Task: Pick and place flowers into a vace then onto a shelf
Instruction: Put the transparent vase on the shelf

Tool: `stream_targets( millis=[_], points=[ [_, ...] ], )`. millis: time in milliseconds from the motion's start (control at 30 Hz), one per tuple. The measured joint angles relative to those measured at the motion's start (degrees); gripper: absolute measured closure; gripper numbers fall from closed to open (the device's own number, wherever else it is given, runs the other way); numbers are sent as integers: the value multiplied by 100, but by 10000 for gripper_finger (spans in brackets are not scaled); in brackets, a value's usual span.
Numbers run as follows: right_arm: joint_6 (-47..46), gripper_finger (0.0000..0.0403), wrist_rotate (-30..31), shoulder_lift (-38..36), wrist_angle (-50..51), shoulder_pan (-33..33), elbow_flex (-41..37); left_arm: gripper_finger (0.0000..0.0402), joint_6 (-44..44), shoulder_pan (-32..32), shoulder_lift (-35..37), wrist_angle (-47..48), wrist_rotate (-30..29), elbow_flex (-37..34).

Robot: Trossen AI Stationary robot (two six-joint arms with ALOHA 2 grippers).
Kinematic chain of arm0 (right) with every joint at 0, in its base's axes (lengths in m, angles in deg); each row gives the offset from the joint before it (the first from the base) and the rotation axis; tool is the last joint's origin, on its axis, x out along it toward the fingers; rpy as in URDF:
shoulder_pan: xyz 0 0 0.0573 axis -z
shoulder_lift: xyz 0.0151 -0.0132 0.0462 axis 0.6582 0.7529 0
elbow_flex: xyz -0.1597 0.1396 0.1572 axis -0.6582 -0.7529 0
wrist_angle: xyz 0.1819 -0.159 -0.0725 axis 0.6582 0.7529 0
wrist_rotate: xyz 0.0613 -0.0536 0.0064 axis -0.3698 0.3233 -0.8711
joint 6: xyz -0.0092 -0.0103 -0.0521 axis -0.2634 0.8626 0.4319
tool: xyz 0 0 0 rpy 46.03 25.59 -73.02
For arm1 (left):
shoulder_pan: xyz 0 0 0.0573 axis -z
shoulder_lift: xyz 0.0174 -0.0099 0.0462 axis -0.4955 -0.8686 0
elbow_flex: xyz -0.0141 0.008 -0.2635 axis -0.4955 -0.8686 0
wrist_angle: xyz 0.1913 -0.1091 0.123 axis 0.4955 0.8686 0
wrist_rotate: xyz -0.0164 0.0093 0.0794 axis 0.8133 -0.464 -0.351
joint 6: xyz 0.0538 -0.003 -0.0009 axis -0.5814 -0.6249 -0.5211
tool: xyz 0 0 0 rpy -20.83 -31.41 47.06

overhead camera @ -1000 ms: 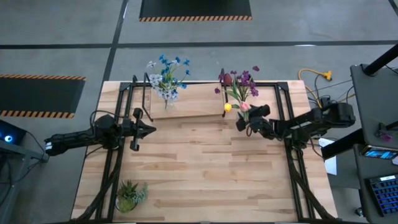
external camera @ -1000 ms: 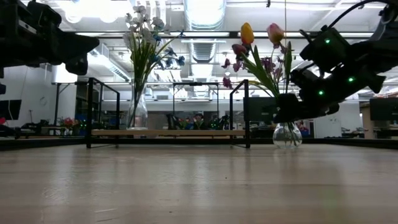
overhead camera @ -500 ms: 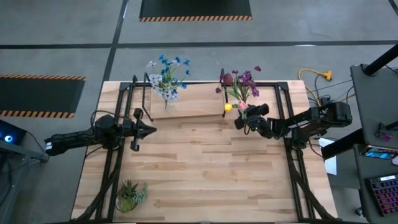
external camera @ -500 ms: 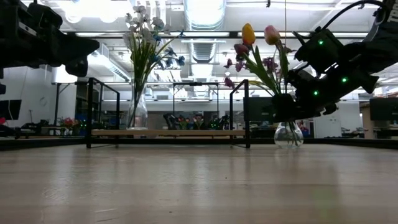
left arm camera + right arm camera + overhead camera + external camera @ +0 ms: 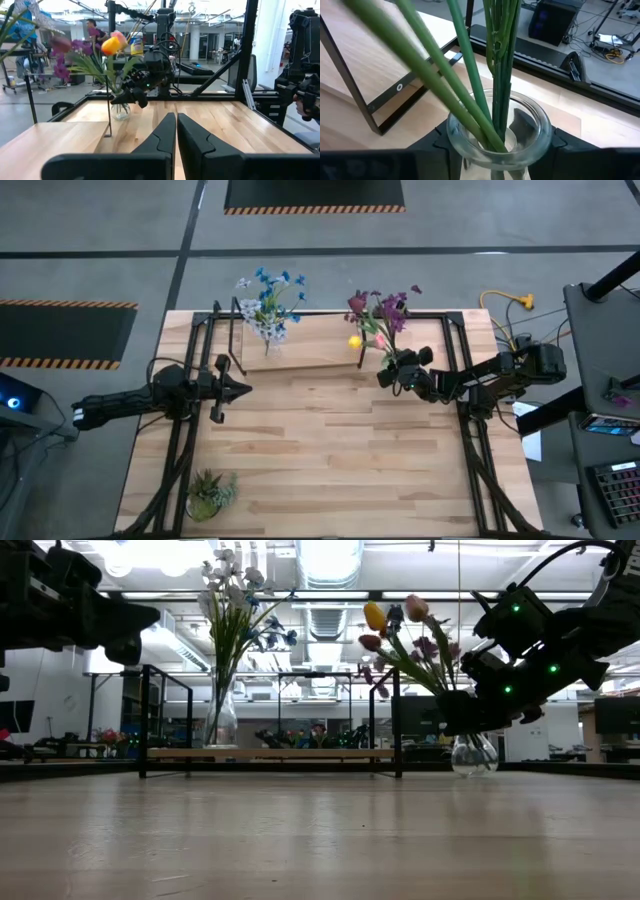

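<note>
A: Where is the glass vase of flowers?
B: On the surface beside the shelf; right claw clamped around its neck.
A: Handling?
B: Fragile, slippery, top-heavy; hold the neck; left claw closed, empty.

Two dark, slender jointed arms are seen over the wooden table. The left gripper is formed of two black, tapered, angular fingers. Small green indicator lights are shown on the black housing behind the right gripper.
</note>
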Motion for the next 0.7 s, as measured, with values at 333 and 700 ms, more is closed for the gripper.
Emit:
stream_targets(
  millis=[333,700],
  points=[
    [66,260,-3,-273,31,-6,-9,402,108,0,2,16,0,0],
    [964,261,-174,-2024,16,-509,-8,402,114,0,4,16,-2,0]
  ],
)
